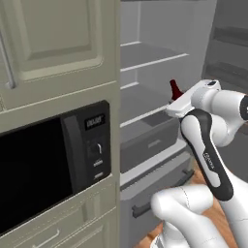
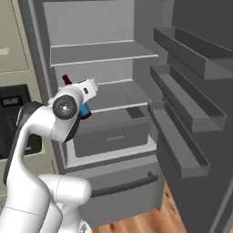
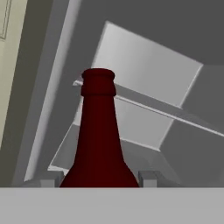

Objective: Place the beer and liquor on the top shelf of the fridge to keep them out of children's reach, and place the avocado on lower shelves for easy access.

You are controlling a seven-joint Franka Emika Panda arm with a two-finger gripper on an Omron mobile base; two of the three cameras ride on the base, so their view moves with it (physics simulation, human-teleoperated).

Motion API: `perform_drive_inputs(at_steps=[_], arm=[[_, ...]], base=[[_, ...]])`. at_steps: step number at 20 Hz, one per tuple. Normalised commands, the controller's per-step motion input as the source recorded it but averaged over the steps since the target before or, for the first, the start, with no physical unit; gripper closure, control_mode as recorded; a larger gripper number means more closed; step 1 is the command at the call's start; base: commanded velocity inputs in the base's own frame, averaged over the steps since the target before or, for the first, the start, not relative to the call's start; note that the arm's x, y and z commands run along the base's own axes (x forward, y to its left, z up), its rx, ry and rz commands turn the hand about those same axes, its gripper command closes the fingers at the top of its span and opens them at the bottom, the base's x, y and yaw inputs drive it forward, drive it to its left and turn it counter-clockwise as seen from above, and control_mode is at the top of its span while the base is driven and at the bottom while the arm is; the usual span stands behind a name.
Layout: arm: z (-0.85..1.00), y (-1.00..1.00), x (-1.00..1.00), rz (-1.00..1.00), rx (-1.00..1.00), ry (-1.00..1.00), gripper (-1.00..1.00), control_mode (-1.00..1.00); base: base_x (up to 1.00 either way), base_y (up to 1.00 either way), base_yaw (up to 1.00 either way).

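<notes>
the dark red bottle (image 3: 98, 140) stood right between the two finger tips of the gripper (image 3: 99, 178), its neck rising straight up the middle of the hand view and its shoulders filling the gap between the tips. the claw looked clenched on that bottle, a tip pressed at each side. from the left base camera the bottle's (image 1: 175, 90) red top poked up just behind the white hand, inside the open fridge (image 1: 145, 116). from the right base camera the bottle (image 2: 66, 80) sat at the left of the fridge (image 2: 104, 91) interior, about level with a middle shelf and well below the top shelf (image 2: 102, 53). the black microwave (image 1: 48, 164) was set in the cabinet beside the fridge.
</notes>
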Motion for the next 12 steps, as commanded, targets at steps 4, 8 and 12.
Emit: perform_drive_inputs(at_steps=[4, 8, 12], arm=[[0.0, 0.0, 0.0, 0.0, 0.0, 0.0, 1.0, 1.0], [0.0, 0.0, 0.0, 0.0, 0.0, 0.0, 1.0, 1.0], [0.0, 0.0, 0.0, 0.0, 0.0, 0.0, 1.0, 1.0]], base=[[0.52, -0.24, 0.36], [0.44, -0.4, 0.33], [0.34, -0.51, 0.27]])
